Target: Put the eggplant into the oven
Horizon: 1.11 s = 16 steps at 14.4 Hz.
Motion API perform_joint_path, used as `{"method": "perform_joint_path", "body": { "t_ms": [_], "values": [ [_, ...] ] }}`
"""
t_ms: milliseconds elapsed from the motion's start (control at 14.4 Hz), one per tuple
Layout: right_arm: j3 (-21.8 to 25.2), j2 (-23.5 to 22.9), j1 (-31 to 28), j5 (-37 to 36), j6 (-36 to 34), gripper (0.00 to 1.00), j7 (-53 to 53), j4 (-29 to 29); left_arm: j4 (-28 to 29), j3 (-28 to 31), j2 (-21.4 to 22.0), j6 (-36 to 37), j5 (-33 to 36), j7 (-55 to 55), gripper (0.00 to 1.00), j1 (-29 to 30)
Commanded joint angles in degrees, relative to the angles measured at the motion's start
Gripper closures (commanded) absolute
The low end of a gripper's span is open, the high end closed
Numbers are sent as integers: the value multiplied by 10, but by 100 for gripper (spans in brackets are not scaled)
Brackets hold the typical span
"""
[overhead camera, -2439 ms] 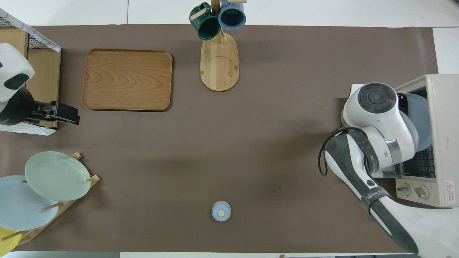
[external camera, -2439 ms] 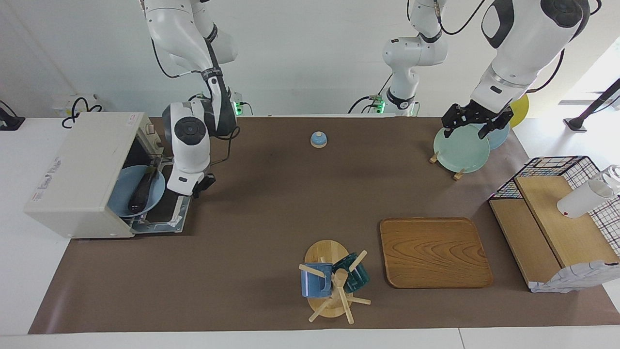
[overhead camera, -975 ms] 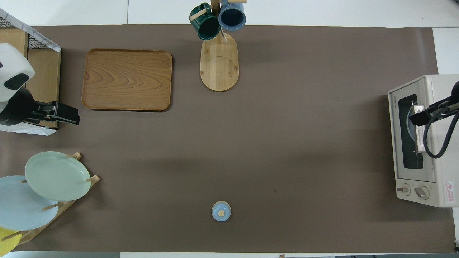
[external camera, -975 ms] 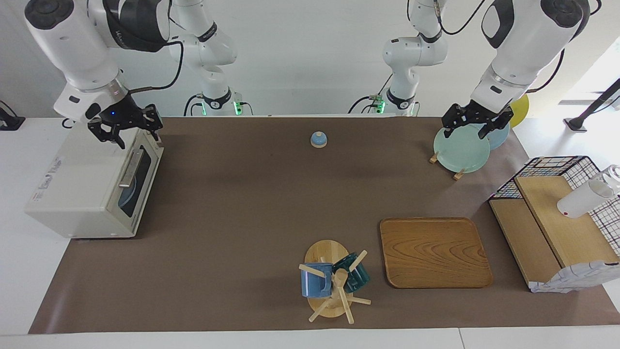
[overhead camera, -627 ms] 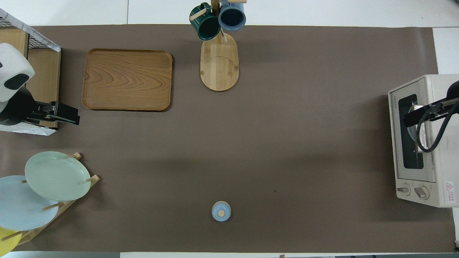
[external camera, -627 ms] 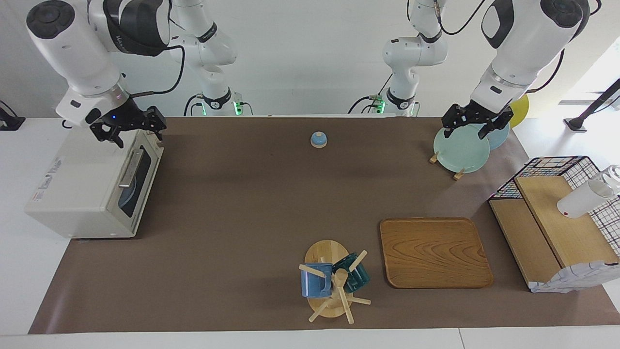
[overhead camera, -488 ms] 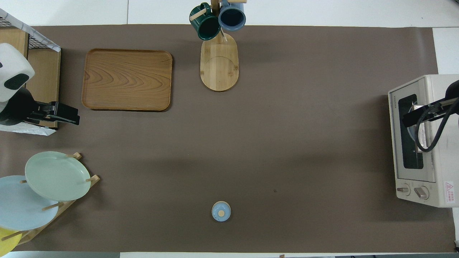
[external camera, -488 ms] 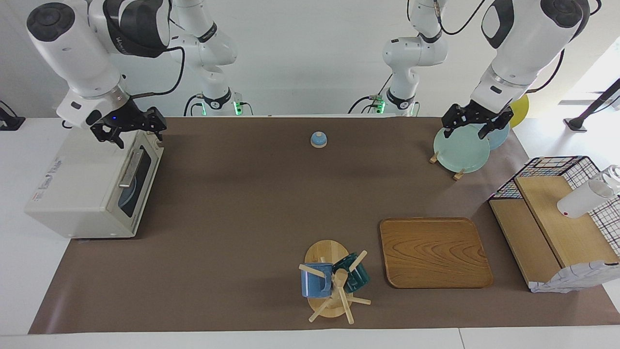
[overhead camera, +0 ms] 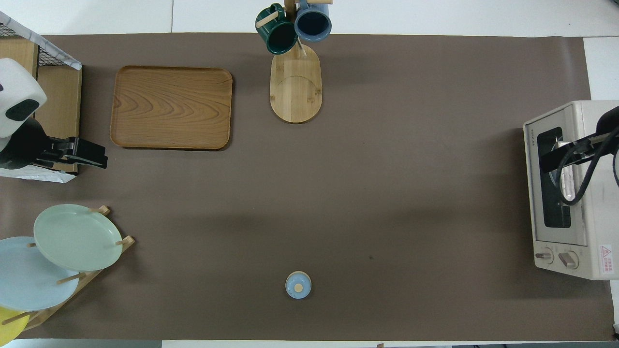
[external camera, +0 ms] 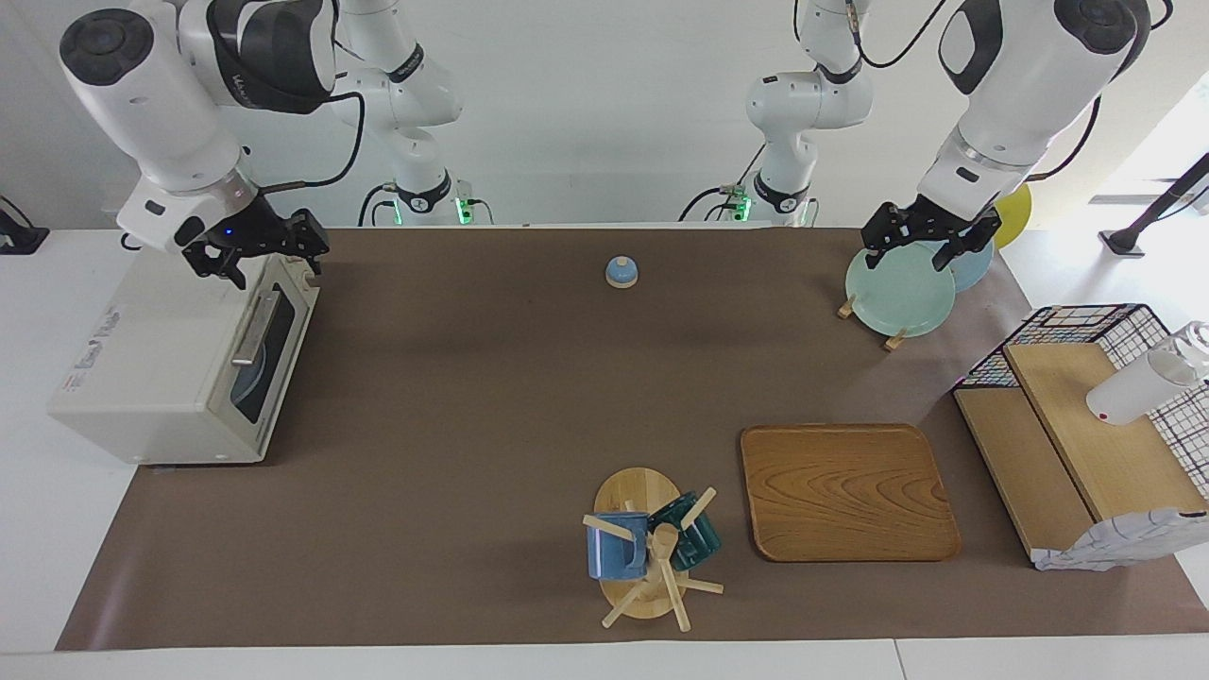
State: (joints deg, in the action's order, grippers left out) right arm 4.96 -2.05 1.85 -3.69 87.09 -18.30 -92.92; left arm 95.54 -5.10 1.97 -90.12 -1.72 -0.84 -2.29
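Note:
The cream-white oven [external camera: 161, 359] stands at the right arm's end of the table with its dark glass door shut. It also shows in the overhead view [overhead camera: 580, 193]. A blue plate [external camera: 247, 382] shows dimly through the glass. The eggplant is hidden. My right gripper [external camera: 260, 260] hangs open and empty in the air over the top edge of the oven's door, and in the overhead view [overhead camera: 549, 162] it lies over the door glass. My left gripper [external camera: 928, 247] waits open and empty near the plate rack [external camera: 897, 293] at the left arm's end.
A small blue bell [external camera: 621, 272] sits near the robots at mid-table. A wooden tray [external camera: 845, 491] and a mug tree [external camera: 647, 548] with two mugs lie farther out. A wire basket with wooden shelves [external camera: 1086, 416] stands at the left arm's end.
The oven door was open, with the eggplant on the blue plate inside and my right gripper at the door. The door is now shut and the right gripper has risen over the oven. The left arm has not moved.

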Motion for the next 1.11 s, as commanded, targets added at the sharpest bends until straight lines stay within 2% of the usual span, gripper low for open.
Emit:
{"method": "perform_joint_path", "body": {
  "t_ms": [0, 209, 557, 1045],
  "values": [
    [-2, 12, -4, 11, -9, 0, 9, -3, -2, -3, 0, 2, 9, 7, 0, 4],
    [-3, 28, -4, 11, -5, 0, 10, -26, -2, -4, -1, 2, 9, 7, 0, 4],
    [-25, 21, -13, 4, -1, 0, 32, -14, -2, -4, -1, 2, 9, 7, 0, 4],
    [-15, 19, -18, 4, -18, 0, 41, -3, -2, -3, 0, 2, 9, 7, 0, 4]
  ]
}}
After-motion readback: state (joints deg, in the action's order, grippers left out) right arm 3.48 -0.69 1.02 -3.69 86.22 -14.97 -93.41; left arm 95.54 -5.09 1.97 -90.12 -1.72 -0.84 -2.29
